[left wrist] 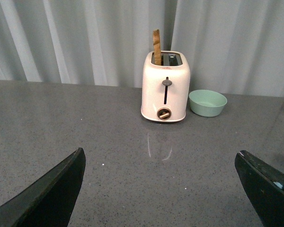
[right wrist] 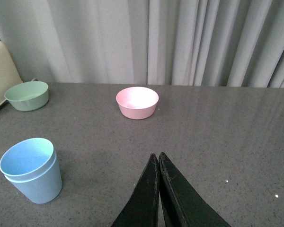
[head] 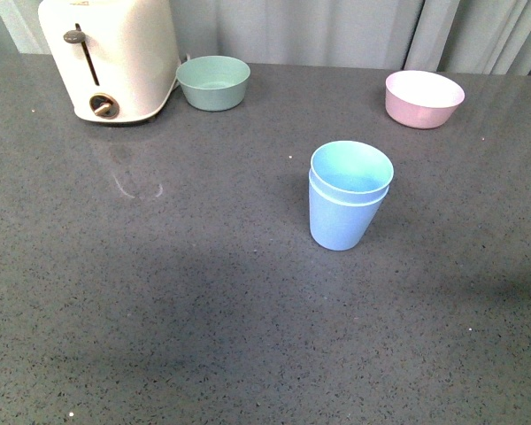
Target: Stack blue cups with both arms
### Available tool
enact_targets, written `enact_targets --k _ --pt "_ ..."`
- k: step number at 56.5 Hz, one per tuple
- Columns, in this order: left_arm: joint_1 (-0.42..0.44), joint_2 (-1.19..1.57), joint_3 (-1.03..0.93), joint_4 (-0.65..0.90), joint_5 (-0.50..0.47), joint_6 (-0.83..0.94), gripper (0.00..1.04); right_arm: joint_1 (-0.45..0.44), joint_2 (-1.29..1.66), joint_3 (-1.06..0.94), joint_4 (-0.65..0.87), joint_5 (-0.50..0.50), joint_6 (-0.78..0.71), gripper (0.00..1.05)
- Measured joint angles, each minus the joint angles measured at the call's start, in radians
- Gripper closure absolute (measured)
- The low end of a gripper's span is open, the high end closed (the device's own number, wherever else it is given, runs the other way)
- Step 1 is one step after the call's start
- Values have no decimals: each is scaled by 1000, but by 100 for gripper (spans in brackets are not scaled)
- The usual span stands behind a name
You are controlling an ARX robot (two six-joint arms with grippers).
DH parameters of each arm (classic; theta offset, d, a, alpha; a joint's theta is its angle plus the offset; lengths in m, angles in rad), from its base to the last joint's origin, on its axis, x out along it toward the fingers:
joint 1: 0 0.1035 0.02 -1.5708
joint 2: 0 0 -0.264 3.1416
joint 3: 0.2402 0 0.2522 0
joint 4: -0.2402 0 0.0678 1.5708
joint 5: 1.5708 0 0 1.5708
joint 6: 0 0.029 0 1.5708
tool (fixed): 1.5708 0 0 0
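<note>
Front view shows the blue cups nested one inside the other, upright near the middle of the grey tabletop, touched by neither arm. The left gripper hangs spread wide with nothing between its fingers; the right gripper is pressed closed, holding nothing.

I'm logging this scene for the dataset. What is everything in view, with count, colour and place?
blue cups: two, light blue, nested upright, mid-counter
green bowl: one, pale green, back, beside the toaster
pink bowl: one, pink, back right
toaster: one, cream, back left
toast slice: one, brown, standing in the toaster slot
counter: one, dark grey speckled
curtain: grey, behind the counter
left pincer: black, open
right pincer: black, shut, empty
</note>
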Motion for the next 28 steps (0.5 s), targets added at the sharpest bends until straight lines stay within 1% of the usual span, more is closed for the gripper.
enact_targets --k 19,23,28 --pt "0 0 0 0 0 0 9 0 -145 -43 -98 0 0 103" --pt "0 0 0 0 0 0 9 0 -162 -56 -83 3 0 103" --pt "0 0 0 0 0 1 9 0 -199 -56 -107 0 0 103"
